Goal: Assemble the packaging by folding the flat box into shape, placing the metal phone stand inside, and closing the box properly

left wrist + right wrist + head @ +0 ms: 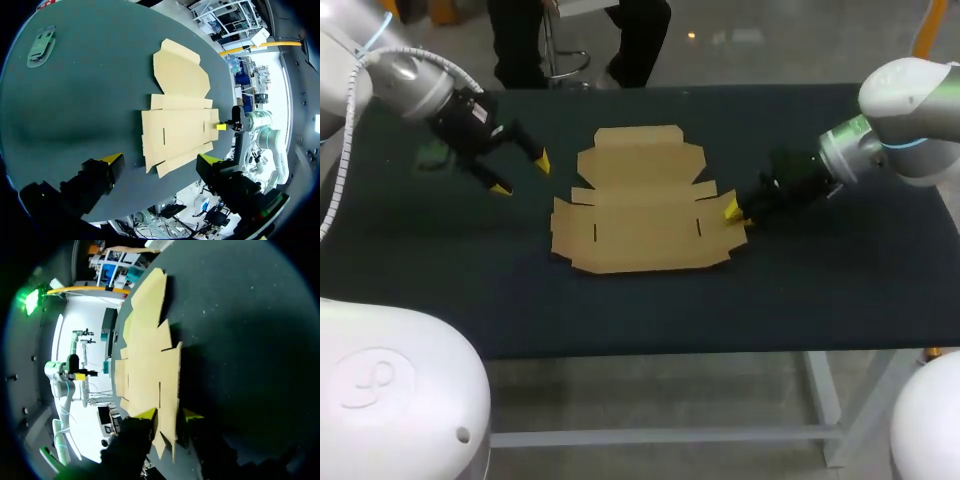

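- White shells of the left arm (pixel 390 390) and the right arm (pixel 930 420) fill the near corners of the head view
- Beyond them, the dark table (pixel 640 320) shows a bare strip along its near edge
- At the table's middle lies the flat box (pixel 640 215), brown cardboard, unfolded with its flaps spread; the wide panel with two short slits is on the near side and the lid panel with angled corners on the far side
- Coming in low from the right, the right gripper (pixel 734 212) is at the box's right-hand side flap; in its own wrist view (pixel 170 415) the flap's edge runs between the two yellow tips, which are slightly open around it, and that edge of the box (pixel 145 350) sits slightly off the cloth with a shadow beside it
- Left of the box and apart from it, the left gripper (pixel 521 174) hangs over the table with its fingers spread wide and nothing between them; from its wrist (pixel 160 160) the box (pixel 175 135) lies ahead of the tips
- Farthest off, the metal phone stand (pixel 432 155) lies flat near the table's far left, well apart from the box (pixel 41 46), partly behind the left gripper in the head view
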